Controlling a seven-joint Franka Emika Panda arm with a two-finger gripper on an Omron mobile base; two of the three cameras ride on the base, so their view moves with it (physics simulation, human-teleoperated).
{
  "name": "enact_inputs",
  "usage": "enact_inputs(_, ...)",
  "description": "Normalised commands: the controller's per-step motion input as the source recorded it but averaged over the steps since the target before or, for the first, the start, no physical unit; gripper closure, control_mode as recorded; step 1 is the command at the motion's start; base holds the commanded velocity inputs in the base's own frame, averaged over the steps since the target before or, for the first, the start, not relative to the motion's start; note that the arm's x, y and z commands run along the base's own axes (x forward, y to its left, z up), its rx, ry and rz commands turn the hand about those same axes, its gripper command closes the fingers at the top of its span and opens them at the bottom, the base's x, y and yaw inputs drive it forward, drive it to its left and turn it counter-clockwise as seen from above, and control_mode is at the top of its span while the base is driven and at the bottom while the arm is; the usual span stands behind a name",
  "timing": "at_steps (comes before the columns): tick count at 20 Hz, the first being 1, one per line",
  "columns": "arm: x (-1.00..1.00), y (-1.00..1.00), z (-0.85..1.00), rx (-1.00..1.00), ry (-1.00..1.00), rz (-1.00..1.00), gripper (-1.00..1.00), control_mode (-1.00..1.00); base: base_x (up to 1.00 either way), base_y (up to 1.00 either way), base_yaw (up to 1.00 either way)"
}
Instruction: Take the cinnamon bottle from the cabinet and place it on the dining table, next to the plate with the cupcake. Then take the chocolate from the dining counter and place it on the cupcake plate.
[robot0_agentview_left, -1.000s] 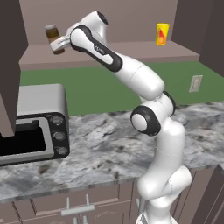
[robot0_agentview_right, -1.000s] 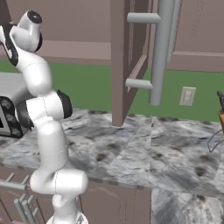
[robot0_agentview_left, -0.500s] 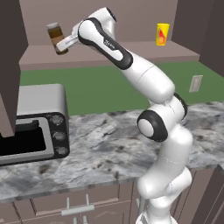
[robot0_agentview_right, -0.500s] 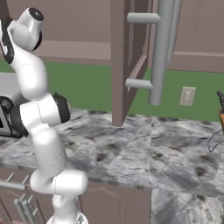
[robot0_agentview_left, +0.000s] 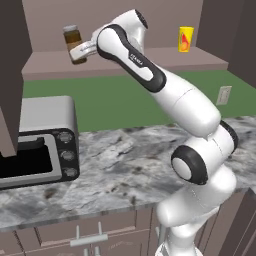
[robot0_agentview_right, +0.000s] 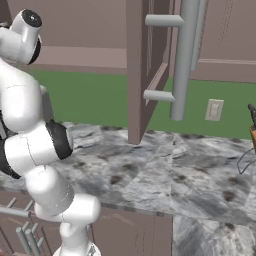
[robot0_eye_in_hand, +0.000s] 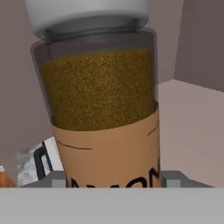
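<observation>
Now cinnamon bottle (robot0_agentview_left: 74, 44) upright (lid on top), long axis vertical, claw (robot0_agentview_left: 80, 52) gripping it, above cabinet (robot0_agentview_left: 125, 60) shelf.

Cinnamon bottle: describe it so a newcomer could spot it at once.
Look at the mauve-brown cabinet above the marble counter, toward the shelf's left end. The cinnamon bottle sits in the hand: brown, grey-lidded, tan-labelled, unlike the yellow container far right.
</observation>
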Motion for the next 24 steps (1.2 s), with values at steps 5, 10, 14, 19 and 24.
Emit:
enact_inputs(5,-0.7,-0.44,0.0,0.1,-0.04,-0.02,1.0,-1.0,0.0,0.0,0.0)
enact_inputs(10,-0.73,-0.48,0.0,0.02,-0.03,0.0,1.0,-1.0,0.0,0.0,0.0)
enact_inputs(14,-0.72,-0.49,0.0,0.01,-0.01,0.0,1.0,-1.0,0.0,0.0,0.0)
enact_inputs(19,-0.62,-0.35,-0.01,0.0,0.0,-0.07,1.0,-1.0,0.0,0.0,0.0)
enact_inputs(24,-0.52,-0.23,-0.22,0.0,0.0,-0.15,1.0,-1.0,0.0,0.0,0.0)
